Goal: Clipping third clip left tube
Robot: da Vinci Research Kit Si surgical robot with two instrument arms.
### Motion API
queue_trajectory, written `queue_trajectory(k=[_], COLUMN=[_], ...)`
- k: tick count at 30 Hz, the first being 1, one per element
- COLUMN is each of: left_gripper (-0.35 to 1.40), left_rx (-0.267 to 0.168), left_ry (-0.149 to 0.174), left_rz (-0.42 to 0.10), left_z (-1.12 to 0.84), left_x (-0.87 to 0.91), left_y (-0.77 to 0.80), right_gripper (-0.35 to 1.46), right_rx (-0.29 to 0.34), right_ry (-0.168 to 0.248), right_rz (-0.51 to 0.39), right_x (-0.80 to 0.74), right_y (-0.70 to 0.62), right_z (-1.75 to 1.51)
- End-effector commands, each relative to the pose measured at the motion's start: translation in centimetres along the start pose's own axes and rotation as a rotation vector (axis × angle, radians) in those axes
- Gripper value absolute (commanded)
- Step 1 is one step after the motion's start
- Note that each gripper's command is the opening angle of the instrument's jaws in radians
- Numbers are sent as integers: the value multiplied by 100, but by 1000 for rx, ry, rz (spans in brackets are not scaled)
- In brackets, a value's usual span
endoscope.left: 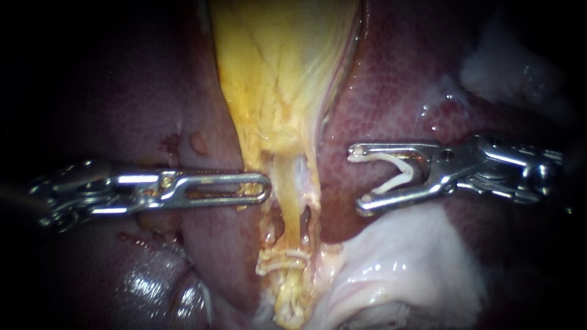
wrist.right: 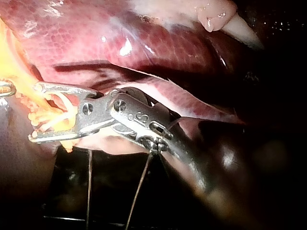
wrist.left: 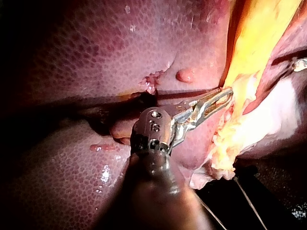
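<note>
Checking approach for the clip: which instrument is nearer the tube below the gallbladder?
Left. The left instrument lies with its tip at the edge of the tube; the right instrument, holding a clip, stands clear of the tube on the opposite side.

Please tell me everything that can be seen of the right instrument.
The right instrument is shiny metal: a jointed wrist with small pins, then two slim jaws. It comes in from the endoscope view's right and lies almost level, pointing at the yellow tissue. Its jaws stand wide apart and hold an open, V-shaped white clip between them. The jaw tips hang over the dark red liver, with a gap between them and the yellow tissue.
</note>
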Motion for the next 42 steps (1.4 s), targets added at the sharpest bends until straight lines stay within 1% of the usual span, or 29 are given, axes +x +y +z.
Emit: queue_trajectory(k=[1, 4, 7, 10, 11, 13, 15, 17, 18, 20, 24, 27, 31, 34, 36, 39, 42], left_gripper=[-35, -35, -35, -35, -35, -35, -35, -35, -35, -35, -35, -35, -35, -35, -35, -35, -35], left_rx=[0, 7, -1, -7, -7, -8, -9, -11, -13, -12, -12, -12, -15, -16, -16, -16, -17], left_ry=[0, 7, 2, -23, -33, -48, -59, -67, -71, -74, -78, -78, -80, -81, -81, -81, -82], left_rz=[0, -3, -10, -20, -25, -31, -42, -40, -42, -44, -45, -45, -40, -41, -41, -40, -40], left_z=[-1, -8, -30, -58, -70, -85, -98, -108, -112, -116, -118, -118, -119, -119, -119, -119, -119], left_x=[0, -6, -20, -36, -42, -49, -54, -57, -59, -60, -60, -59, -58, -57, -57, -56, -56], left_y=[0, -3, -6, -11, -13, -16, -18, -20, -20, -20, -19, -20, -25, -28, -28, -27, -27], right_gripper=[60, 60, 60, 60, 60, 60, 60, 60, 60, 60, 60, 60, 60, 60, 60, 60, 60], right_rx=[0, -3, -1, 1, 2, 6, 14, 23, 29, 37, 47, 47, 39, 39, 41, 50, 64], right_ry=[0, 0, -1, -7, -11, -21, -28, -30, -37, -54, -70, -87, -99, -100, -103, -88, -65], right_rz=[0, 0, -1, -10, -15, -28, -27, -14, -9, 8, 18, 26, 42, 51, 63, 65, 79], right_x=[0, -1, -6, -16, -22, -33, -49, -65, -76, -94, -121, -137, -153, -159, -159, -154, -146], right_y=[0, 0, 0, 1, 2, 5, 8, 10, 12, 15, 19, 25, 36, 43, 45, 45, 43], right_z=[0, 0, 2, 8, 13, 21, 34, 47, 56, 72, 98, 111, 123, 132, 138, 147, 153])
